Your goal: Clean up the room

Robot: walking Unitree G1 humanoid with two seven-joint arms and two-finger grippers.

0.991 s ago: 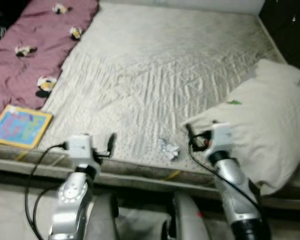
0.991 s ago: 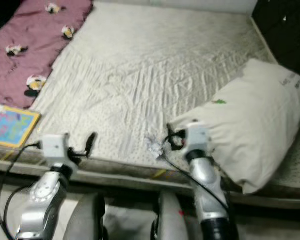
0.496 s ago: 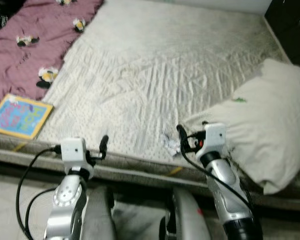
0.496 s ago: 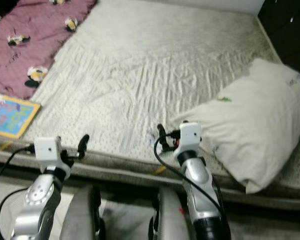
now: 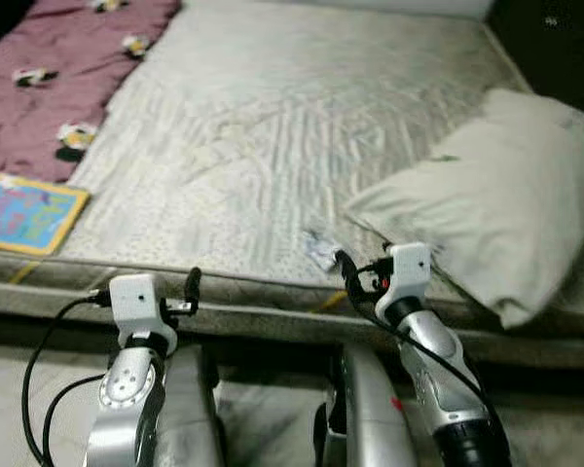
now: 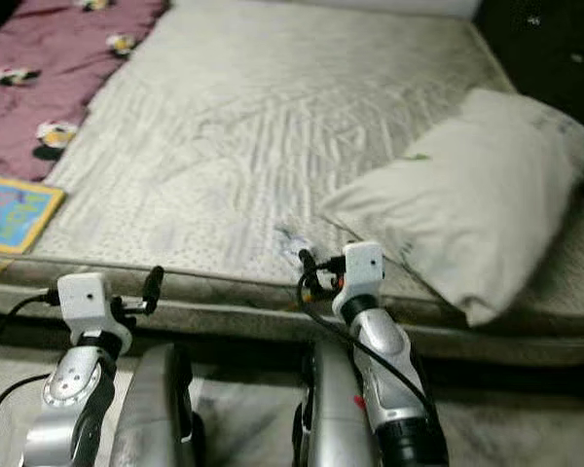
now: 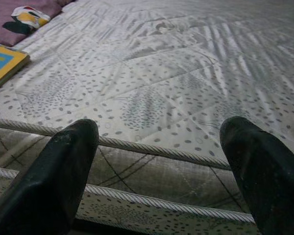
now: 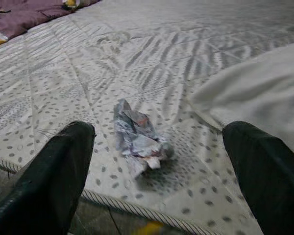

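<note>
Crumpled paper (image 8: 137,142) before right claw (image 8: 157,176)

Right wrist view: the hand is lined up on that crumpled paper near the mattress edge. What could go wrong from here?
1. The crumpled paper is small and low on the mattress; the open right hand may close on the quilted cover instead.
2. It lies close to the mattress edge, so a nudge could push it off to the floor.
3. The pillow corner sits just beside it and may get snagged.
</note>
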